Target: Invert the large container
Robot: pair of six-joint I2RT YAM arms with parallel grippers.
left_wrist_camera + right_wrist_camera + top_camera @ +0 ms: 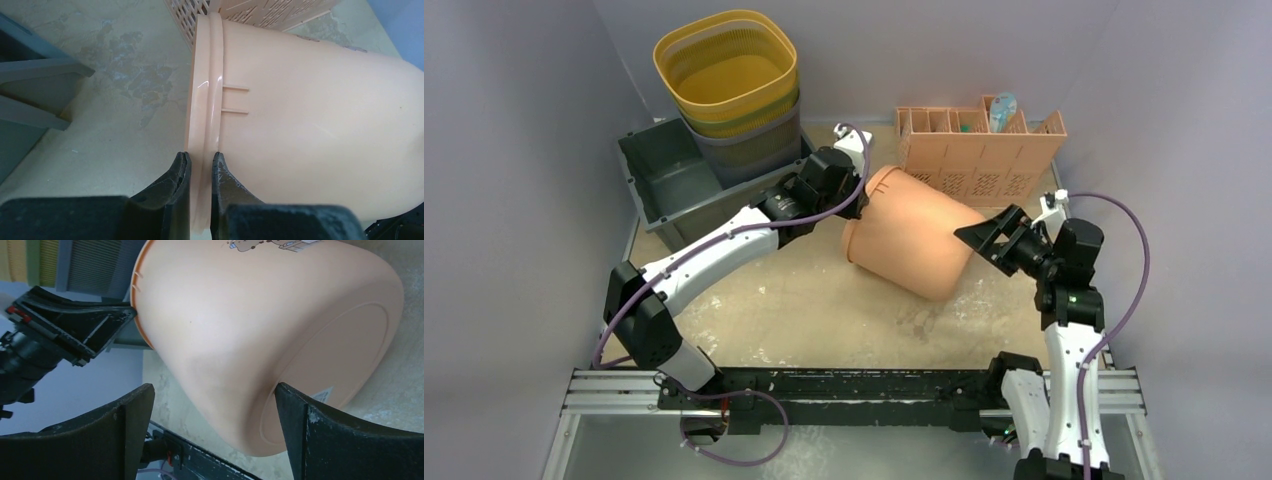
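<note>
The large container is a peach plastic bucket (914,240) lying tilted on its side in the middle of the table, its rim to the left and its base to the right. My left gripper (856,188) is shut on the bucket's rim (202,150), one finger inside and one outside. My right gripper (986,238) is open, right beside the bucket's base (330,355), with its fingers (125,415) spread around the lower edge. I cannot tell whether they touch it.
A dark grey bin (669,185) stands at the back left, with stacked yellow and grey baskets (729,85) standing in it. A peach perforated organiser (979,150) stands at the back right, close behind the bucket. Walls enclose the table on three sides.
</note>
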